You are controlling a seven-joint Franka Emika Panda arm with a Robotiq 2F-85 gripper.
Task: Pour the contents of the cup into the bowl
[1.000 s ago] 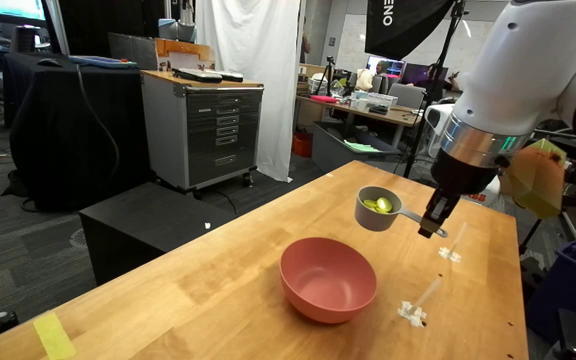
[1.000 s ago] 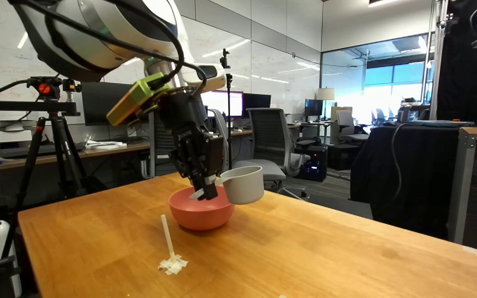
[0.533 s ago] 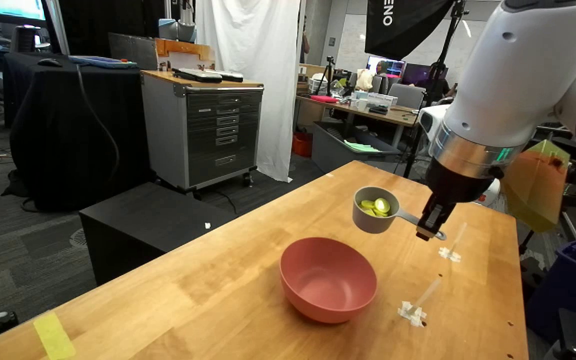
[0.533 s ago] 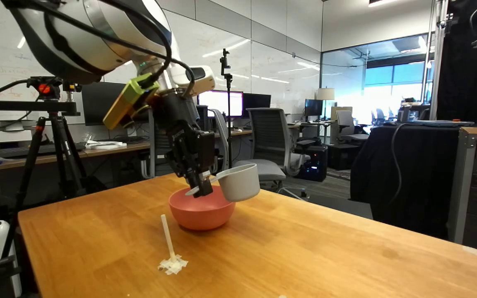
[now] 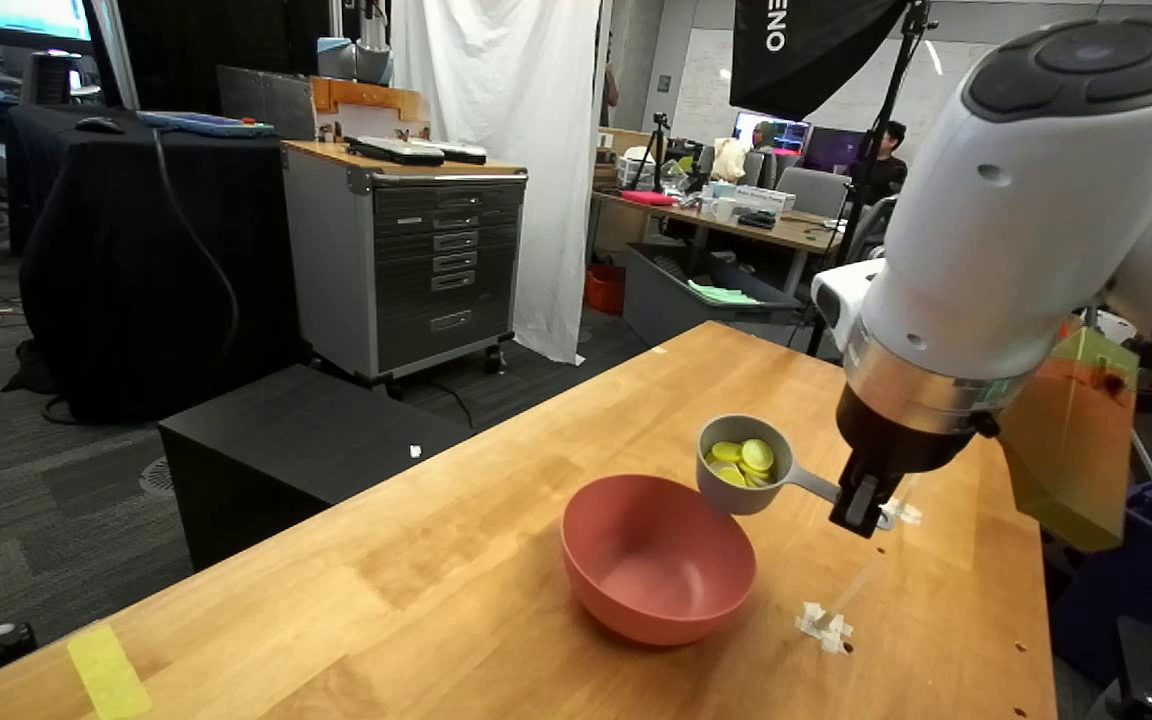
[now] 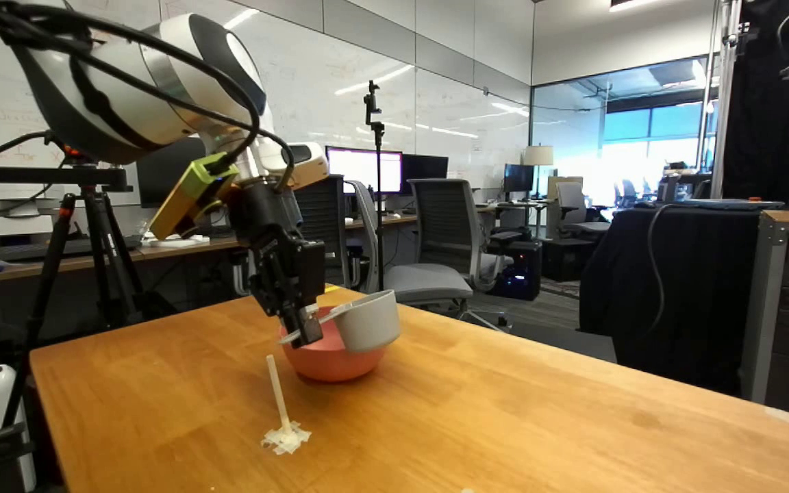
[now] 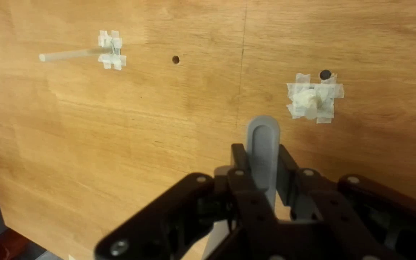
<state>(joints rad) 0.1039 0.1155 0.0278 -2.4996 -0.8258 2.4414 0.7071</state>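
gripper (image 7: 262, 157) pinched on the handle (image 7: 263, 141) of the cup (image 6: 370, 327), jaws nearly together, snug both sides. i'm holding it off the table (image 5: 386, 600), near the bowl (image 5: 636, 570); it hides part of the bowl's rim in both exterior views, can't tell whether over or beside. cup's slightly tilted, handle end low. yellow pieces (image 5: 757, 455) sit inside it. taped-down stick (image 6: 278, 394) stands near the bowl.

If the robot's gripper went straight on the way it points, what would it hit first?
Probably the wooden tabletop, though depth is unclear; the held cup might touch the bowl sooner.
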